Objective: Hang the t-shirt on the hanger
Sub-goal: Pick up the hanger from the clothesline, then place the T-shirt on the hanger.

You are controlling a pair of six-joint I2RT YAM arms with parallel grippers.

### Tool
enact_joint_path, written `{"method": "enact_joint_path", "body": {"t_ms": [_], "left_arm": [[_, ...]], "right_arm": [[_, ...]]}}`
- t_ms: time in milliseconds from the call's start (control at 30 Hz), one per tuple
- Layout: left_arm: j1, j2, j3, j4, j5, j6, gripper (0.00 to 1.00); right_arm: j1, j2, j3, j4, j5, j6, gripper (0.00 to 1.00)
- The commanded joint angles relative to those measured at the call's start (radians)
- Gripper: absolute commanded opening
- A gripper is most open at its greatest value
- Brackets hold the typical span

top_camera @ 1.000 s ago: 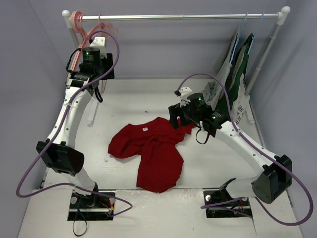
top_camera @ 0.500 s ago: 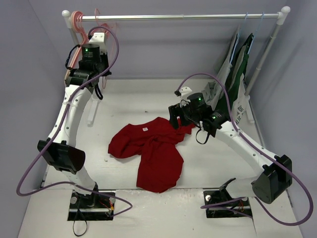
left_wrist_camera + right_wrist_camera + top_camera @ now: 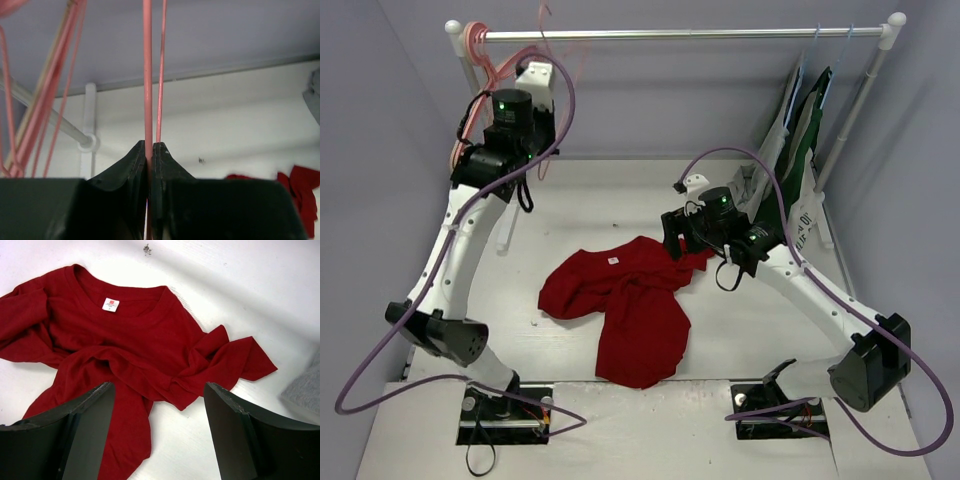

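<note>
Hanger (image 3: 148, 75) first: your left tool (image 3: 150, 146), spread a second ago, now pinches its thin pink wire and has lifted it up by the rail (image 3: 700, 34) (so the pickup looks done). Meanwhile the t-shirt (image 3: 625, 310) lies unmoved, crumpled on the table (image 3: 580, 200), below the spread right tool (image 3: 157, 385). The hook is blurred; you cannot tell whether it has cleared the rail.

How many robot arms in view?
2. The left arm reaches by the rail, left hand shut on the pink hanger; the right arm is over the table, right hand open above the t-shirt.
</note>
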Motion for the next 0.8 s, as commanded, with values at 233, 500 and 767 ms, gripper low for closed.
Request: {"method": "enact_joint_path", "body": {"t_ms": [233,500,767], "left_arm": [[-0.077,-0.354,-0.349,0.039,0.060,-0.017,0.00],[-0.100,-0.592,-0.734,-0.092,0.230,-0.006,0.00],[-0.103,-0.705,-1.024,-0.093,0.310,-0.004,0.00]], "right_arm": [[0.005,-0.069,-0.014,0.028,0.053,0.009,0.72],[0.026,-0.003,-0.075,0.075,0.054,0.101,0.54],[0.045,0.248,0.106,0.072,0.185,0.234,0.45]]}}
